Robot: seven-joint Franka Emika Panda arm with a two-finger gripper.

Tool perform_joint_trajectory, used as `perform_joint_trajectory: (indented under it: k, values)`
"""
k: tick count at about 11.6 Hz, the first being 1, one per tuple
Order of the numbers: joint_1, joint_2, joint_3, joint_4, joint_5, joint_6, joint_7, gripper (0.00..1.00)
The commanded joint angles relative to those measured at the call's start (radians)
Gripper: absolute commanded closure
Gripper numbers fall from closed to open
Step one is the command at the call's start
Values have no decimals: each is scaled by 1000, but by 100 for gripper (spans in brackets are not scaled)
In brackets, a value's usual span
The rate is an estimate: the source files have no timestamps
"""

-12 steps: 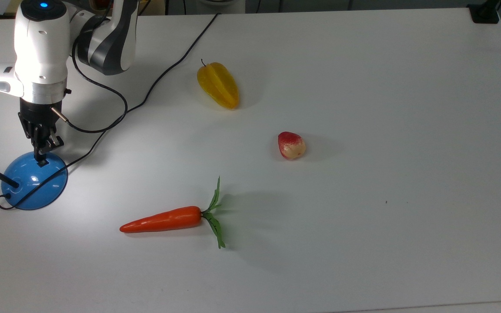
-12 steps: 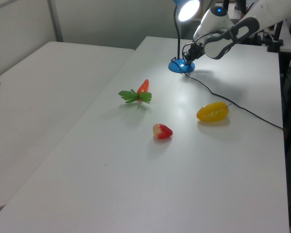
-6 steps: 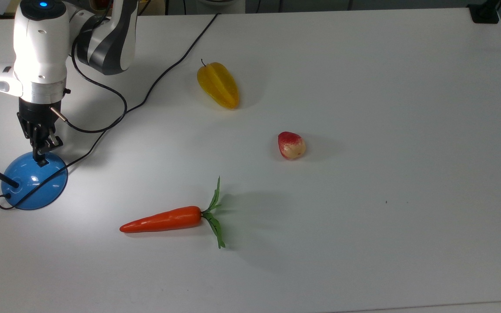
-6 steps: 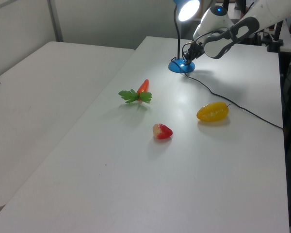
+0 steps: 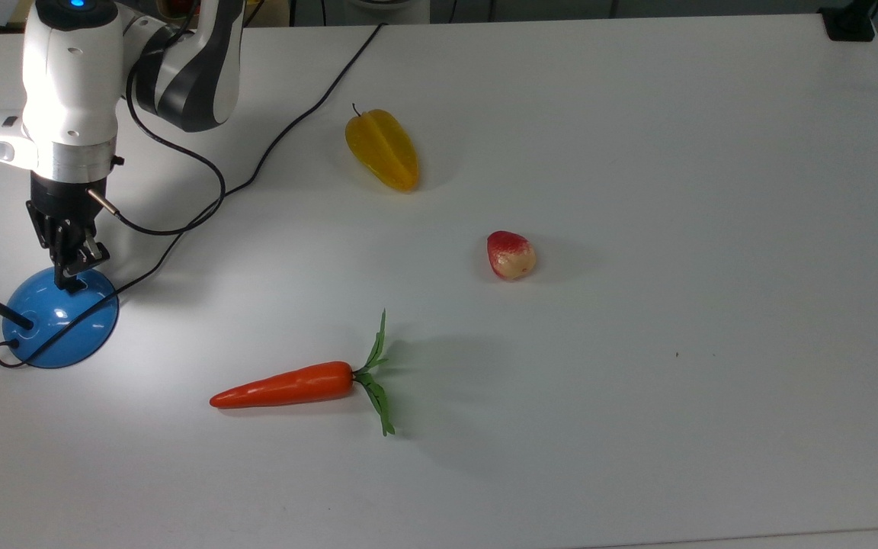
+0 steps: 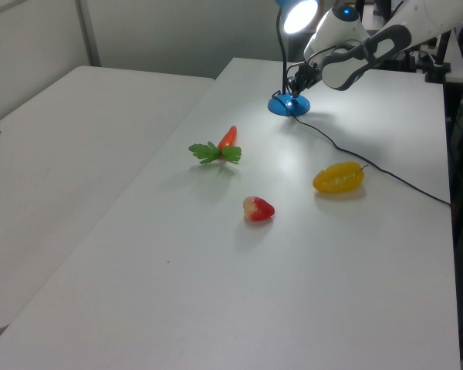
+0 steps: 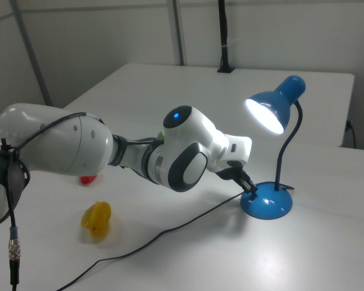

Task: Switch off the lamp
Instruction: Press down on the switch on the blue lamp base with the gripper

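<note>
Lamp (image 5: 60, 319): desk type, glossy blue dome base at the lower left of the top view, on the white counter (image 5: 637, 152); thin black neck rising from the base, blue head (image 7: 273, 109) at the upper right of the right view, bulb lit and casting a bright patch on the counter around the base. Black cord (image 5: 294, 122): runs from the base diagonally toward the top edge of the top view. End effector (image 5: 72, 284): black, two-fingered, on a white and grey arm (image 5: 73, 84) in the upper left of the top view; pointed down at a slant, fingertips drawn together with no visible gap, gripping nothing, the tips on or just above the upper part of the lamp base; whether they touch it cannot be told. In the right view the end effector (image 7: 250, 188) meets the left edge of the base. Carrot (image 5: 286, 385): orange with green leaves, lower centre-left of the top view, lying flat, leaves toward the top view's right, well apart from the lamp. Starfruit (image 5: 382, 149): yellow, ridged, upper centre of the top view, just beside the cord. Small red and cream fruit (image 5: 511, 255): centre of the top view, between starfruit and carrot, touching neither.
</note>
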Motion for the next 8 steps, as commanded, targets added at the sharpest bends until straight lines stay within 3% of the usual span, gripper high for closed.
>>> perform_joint_trajectory:
  k: [1, 8]
  values:
    - [10, 0, 2, -5, -27, 18, 23, 100]
    - [4, 3, 2, -17, -25, 18, 10, 100]
